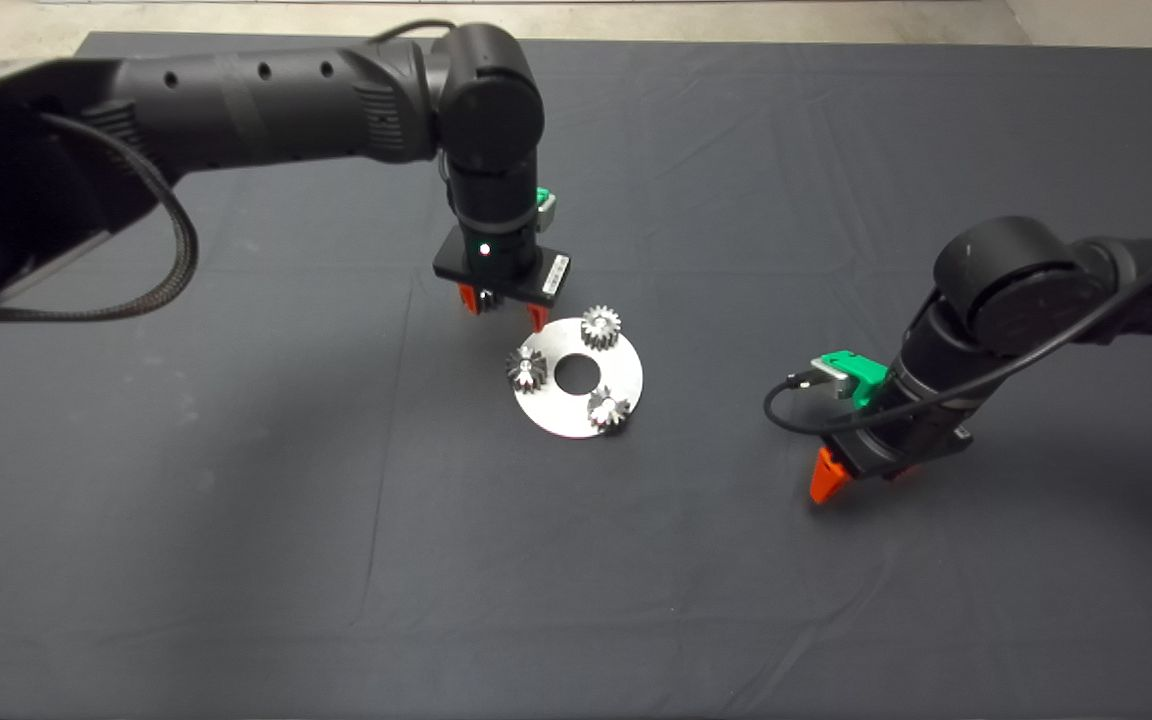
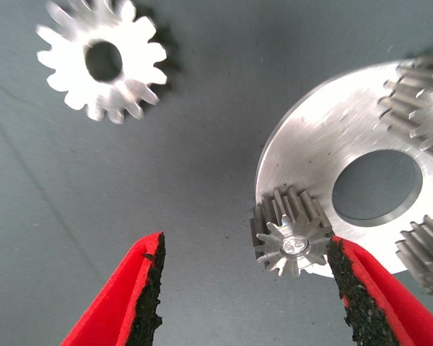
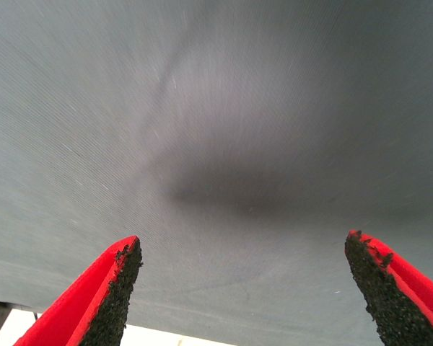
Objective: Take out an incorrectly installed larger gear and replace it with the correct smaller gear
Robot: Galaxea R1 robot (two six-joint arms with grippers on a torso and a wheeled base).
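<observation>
A round steel plate with a centre hole lies mid-mat and carries three small gears. The smaller gear stands on a pin at the plate's left rim. Two look-alike gears stand on the plate's far and near sides. The larger gear lies flat on the bare mat; in the head view the left arm hides it. My left gripper hangs open just behind the plate, one pad close beside the smaller gear. My right gripper is open and holds nothing, over the mat to the plate's right.
The dark mat is wrinkled, with a fold running down its left half. Pale floor shows beyond the far edge. A loose black cable loops out beside the right wrist.
</observation>
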